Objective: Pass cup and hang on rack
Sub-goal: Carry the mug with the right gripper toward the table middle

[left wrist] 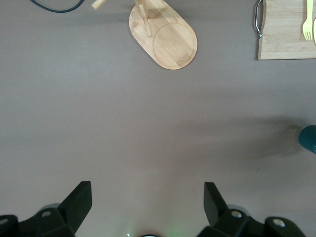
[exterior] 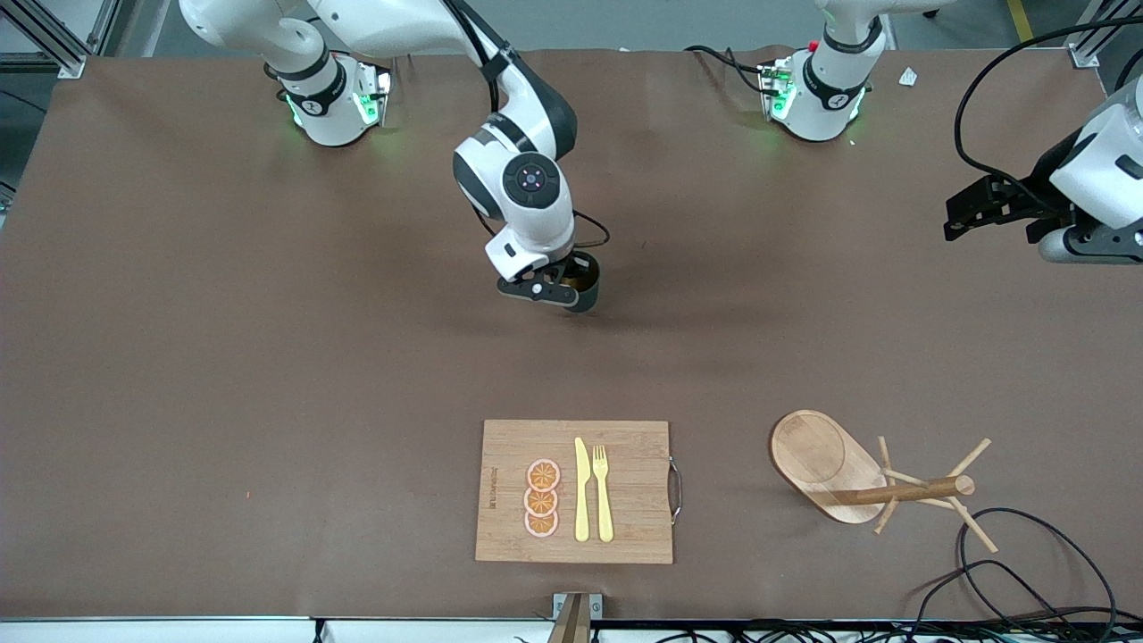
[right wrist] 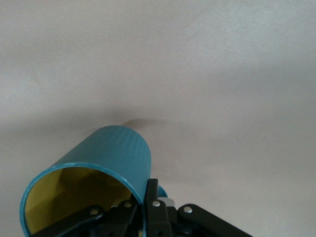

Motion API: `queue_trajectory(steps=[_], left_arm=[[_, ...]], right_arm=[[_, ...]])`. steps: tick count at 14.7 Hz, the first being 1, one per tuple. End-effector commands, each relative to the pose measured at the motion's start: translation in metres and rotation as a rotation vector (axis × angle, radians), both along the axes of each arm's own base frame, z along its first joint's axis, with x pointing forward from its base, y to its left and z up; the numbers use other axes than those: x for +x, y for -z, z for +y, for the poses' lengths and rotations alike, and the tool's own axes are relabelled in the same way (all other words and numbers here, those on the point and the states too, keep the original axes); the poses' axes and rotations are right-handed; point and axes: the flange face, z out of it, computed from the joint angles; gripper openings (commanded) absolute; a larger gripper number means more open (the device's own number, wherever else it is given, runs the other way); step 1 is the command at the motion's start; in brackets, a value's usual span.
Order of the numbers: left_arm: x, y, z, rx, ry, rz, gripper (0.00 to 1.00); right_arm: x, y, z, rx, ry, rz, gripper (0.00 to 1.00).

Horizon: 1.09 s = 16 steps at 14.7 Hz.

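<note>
Nearest, unreadable-print board—right gripper fingers clamp cup rim; left gripper waits, fingers spread, empty.

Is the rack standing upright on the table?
Yes, the rack stands upright on its base, its post rising from the table.

Brown-covered table, matte, both arm bases standing along the edge farthest from the front camera. Rectangular bamboo cutting board with metal handle lies near the front-camera edge, about mid-table, handle pointing toward the left arm's end; beside it toward that end, apart, stands the rack on its oval base, pegs angled off the central post. A loop of black cable lies just beside the rack, nearer the front camera
</note>
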Motion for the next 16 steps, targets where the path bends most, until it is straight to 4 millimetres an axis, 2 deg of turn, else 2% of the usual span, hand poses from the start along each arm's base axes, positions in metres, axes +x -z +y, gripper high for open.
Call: queue_trajectory(steps=[1,3,6,8,10,11,12,16], left_arm=[[0.002,0.000,-0.010,0.013,0.010,-0.009,1.00],[0.004,0.009,-0.033,0.015,0.043,-0.007,1.00],[0.007,0.018,-0.038,0.037,0.017,0.008,1.00],[0.002,0.019,-0.061,0.066,0.009,0.005,1.00],[-0.002,0.019,-0.078,0.083,-0.050,-0.001,1.00],[-0.004,0.019,-0.085,0.086,-0.073,-0.001,1.00],[-0.005,0.018,-0.090,0.087,-0.096,-0.005,1.00],[-0.010,0.026,-0.124,0.128,-0.160,-0.021,1.00]], right_arm=[[0.010,0.007,0.010,-0.005,0.002,-0.004,0.01],[0.013,0.016,0.013,-0.014,-0.005,-0.008,0.01],[0.006,0.027,0.020,-0.024,-0.021,-0.002,0.01],[0.009,0.027,0.022,-0.002,-0.017,-0.024,0.05],[0.011,0.028,0.022,0.002,-0.021,-0.029,0.30],[0.011,0.026,0.022,0.007,-0.026,-0.031,0.67],[0.011,0.025,0.023,0.008,-0.026,-0.033,1.00],[0.020,0.011,0.016,0.020,-0.027,-0.038,1.00]])
